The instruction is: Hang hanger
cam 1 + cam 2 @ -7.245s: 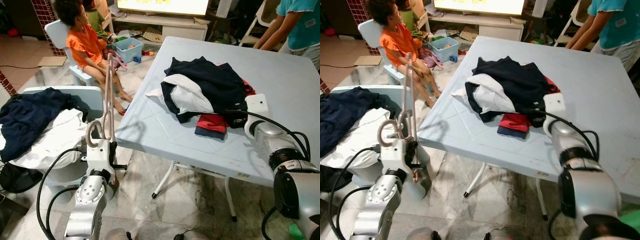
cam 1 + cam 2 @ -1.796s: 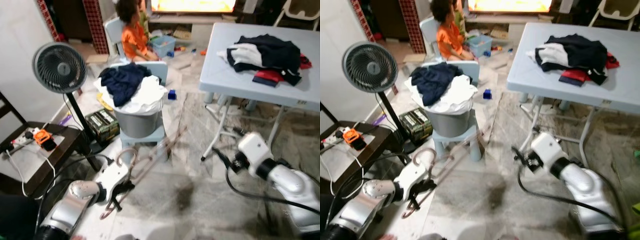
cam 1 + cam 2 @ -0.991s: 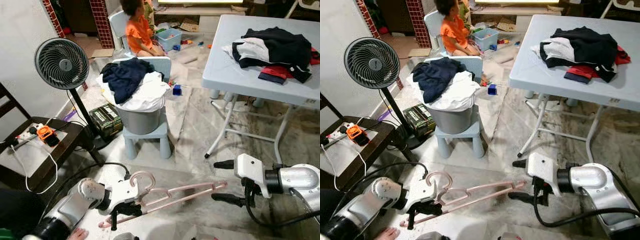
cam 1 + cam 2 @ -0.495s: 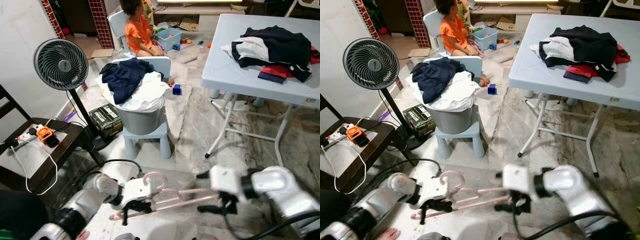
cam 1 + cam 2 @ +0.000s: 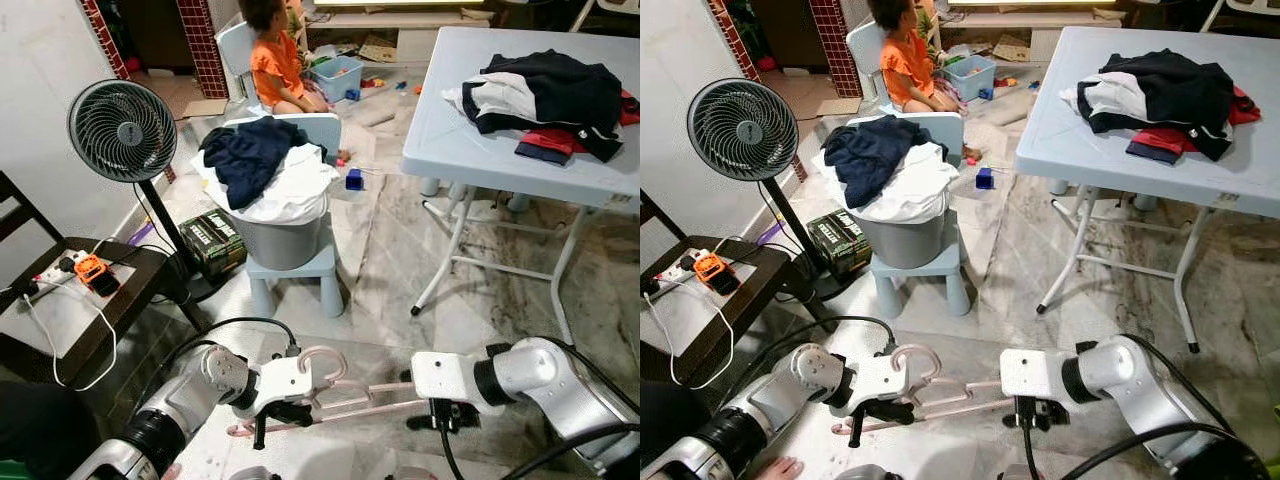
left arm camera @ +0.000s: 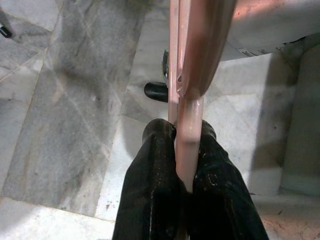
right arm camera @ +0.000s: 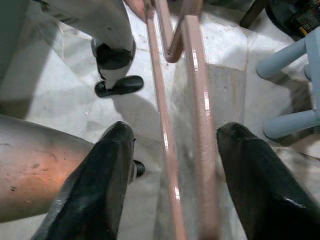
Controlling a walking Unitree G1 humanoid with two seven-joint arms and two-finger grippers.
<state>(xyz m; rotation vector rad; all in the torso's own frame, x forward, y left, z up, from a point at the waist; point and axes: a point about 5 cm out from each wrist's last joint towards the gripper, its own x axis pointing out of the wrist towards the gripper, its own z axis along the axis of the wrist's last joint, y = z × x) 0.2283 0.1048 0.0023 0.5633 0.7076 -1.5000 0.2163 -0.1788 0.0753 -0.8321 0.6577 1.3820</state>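
Holding a pink hanger point(image 5: 345, 398) low over the floor, not yet hung.
Left gripper point(image 5: 283, 415) pinching the hanger just below its hook; long axis stretching sideways toward the right gripper point(image 7: 170, 150), spread wide around the far end, not closing; hook curving up; hanging place undetermined.

Your surroundings: a cluttered room.
You face a fan point(image 5: 122, 130), laundry bin point(image 5: 280, 238) on a stool point(image 5: 298, 277), and clothes point(image 5: 548, 92) on the table point(image 5: 470, 140).
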